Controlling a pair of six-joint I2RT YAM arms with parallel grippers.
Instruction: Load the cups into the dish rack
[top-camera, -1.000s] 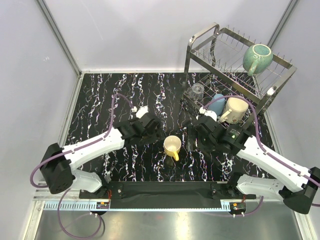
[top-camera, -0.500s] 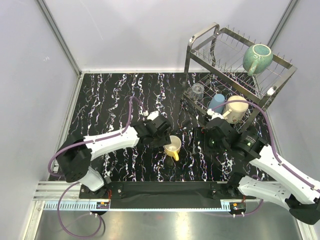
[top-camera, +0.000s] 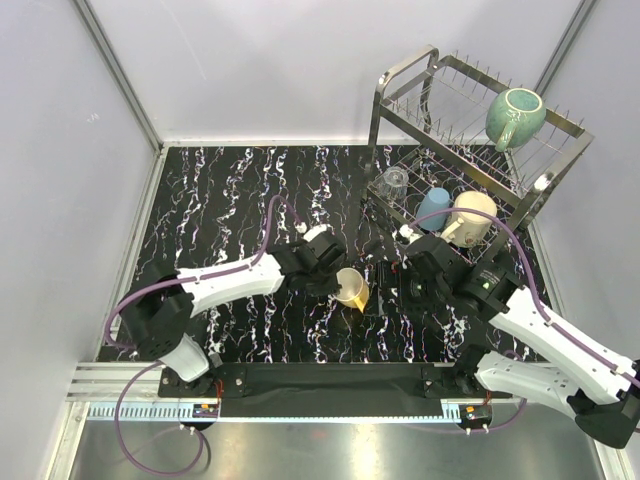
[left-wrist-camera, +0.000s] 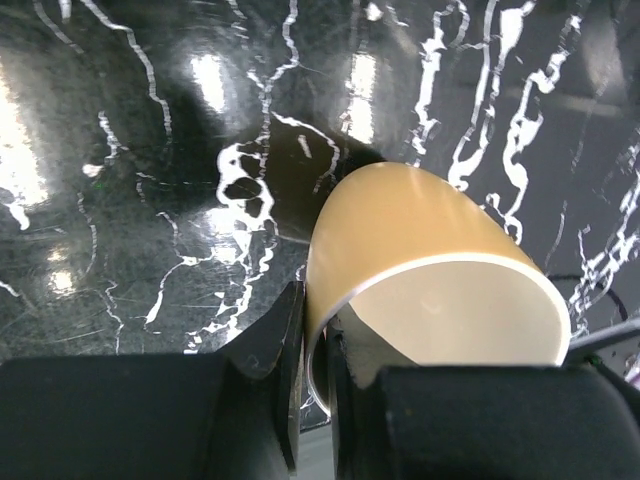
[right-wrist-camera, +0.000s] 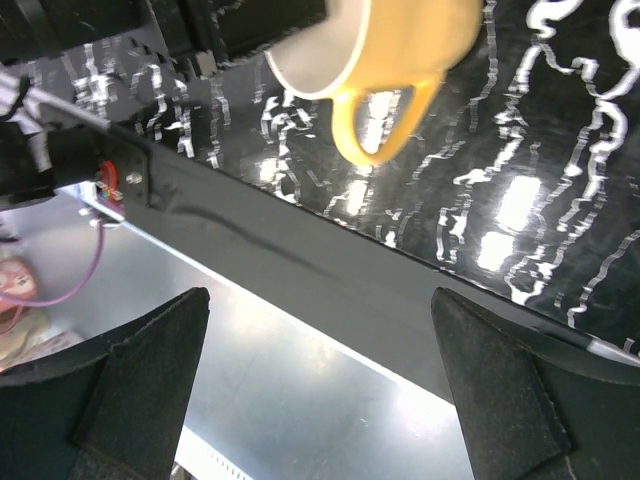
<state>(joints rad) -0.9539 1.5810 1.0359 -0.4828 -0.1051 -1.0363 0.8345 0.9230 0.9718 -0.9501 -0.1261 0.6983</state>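
Note:
The yellow mug (top-camera: 353, 287) sits tilted near the middle of the black marble table (top-camera: 220, 200). My left gripper (top-camera: 334, 276) is shut on its rim. In the left wrist view one finger (left-wrist-camera: 268, 340) is outside the yellow mug (left-wrist-camera: 420, 230) wall and the other is inside, so my left gripper (left-wrist-camera: 315, 325) pinches the wall. My right gripper (top-camera: 386, 278) hangs open just right of the mug, holding nothing. The right wrist view shows the yellow mug (right-wrist-camera: 395, 40) with its handle hanging down. The dish rack (top-camera: 400, 75) holds a teal mug (top-camera: 515, 115) on top, and a glass tumbler (top-camera: 394, 182), a light-blue cup (top-camera: 434, 207) and a cream mug (top-camera: 472, 214) below.
The rack stands at the far right corner against the white walls. A metal ledge (right-wrist-camera: 300, 400) runs along the table's near edge below my right gripper (right-wrist-camera: 325, 330). Purple cables trail from both arms.
My left gripper moved right to the yellow mug and shut on its rim, and the mug has tipped over at an angle. The right arm shifted slightly and stayed open.

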